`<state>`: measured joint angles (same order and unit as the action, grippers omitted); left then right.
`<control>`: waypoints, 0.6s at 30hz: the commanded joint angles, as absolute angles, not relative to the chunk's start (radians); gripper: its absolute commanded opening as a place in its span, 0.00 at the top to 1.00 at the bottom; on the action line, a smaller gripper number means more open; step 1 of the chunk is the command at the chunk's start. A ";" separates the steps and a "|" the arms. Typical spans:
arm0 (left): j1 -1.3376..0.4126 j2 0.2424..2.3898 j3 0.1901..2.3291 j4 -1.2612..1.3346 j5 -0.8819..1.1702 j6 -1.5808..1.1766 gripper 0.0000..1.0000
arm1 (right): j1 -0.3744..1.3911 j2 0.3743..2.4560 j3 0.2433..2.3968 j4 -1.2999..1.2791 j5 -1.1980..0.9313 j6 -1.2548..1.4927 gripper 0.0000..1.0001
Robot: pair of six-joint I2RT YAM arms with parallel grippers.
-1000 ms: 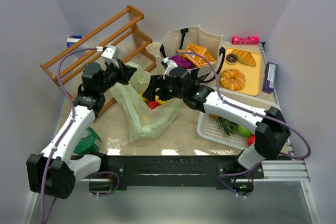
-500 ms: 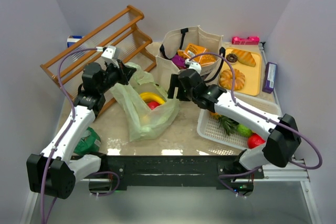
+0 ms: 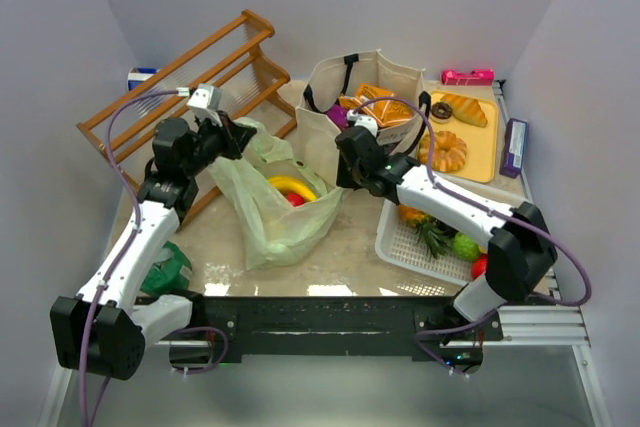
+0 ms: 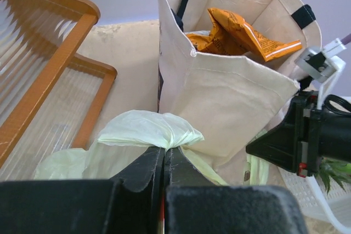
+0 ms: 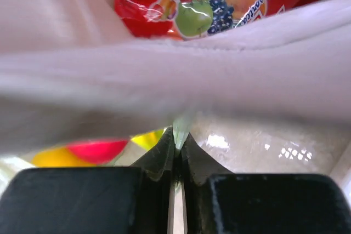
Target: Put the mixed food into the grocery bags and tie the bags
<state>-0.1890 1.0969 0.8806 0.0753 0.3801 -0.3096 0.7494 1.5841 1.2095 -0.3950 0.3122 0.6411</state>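
Pale stone worktop carries a beige canvas tote at its far edge and, toward the middle, a pale green plastic bag slumped open. Orange snack packets fill the tote; a yellow banana lies in the bag. Left jaws are clamped on its bunched handle, right jaws pinched on its opposite rim

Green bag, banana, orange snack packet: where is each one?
green bag [image 3: 270, 225]: top view, the middle of its crumpled side.
banana [image 3: 289, 185]: top view, its yellow curve inside the bag.
orange snack packet [image 4: 241, 31]: left wrist view, its shiny face.
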 commanded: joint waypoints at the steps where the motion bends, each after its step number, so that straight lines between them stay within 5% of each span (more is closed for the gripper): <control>1: -0.117 1.048 0.975 0.086 0.377 -0.445 1.00 | 0.781 1.421 1.318 -0.538 0.293 0.641 0.96; 10: -0.055 1.111 1.146 0.123 0.374 -0.525 1.00 | 0.784 1.298 1.577 -0.456 0.322 0.453 1.00; 18: -0.049 1.002 0.893 0.189 0.383 -0.491 1.00 | 0.784 1.233 1.364 -0.339 0.278 0.400 1.00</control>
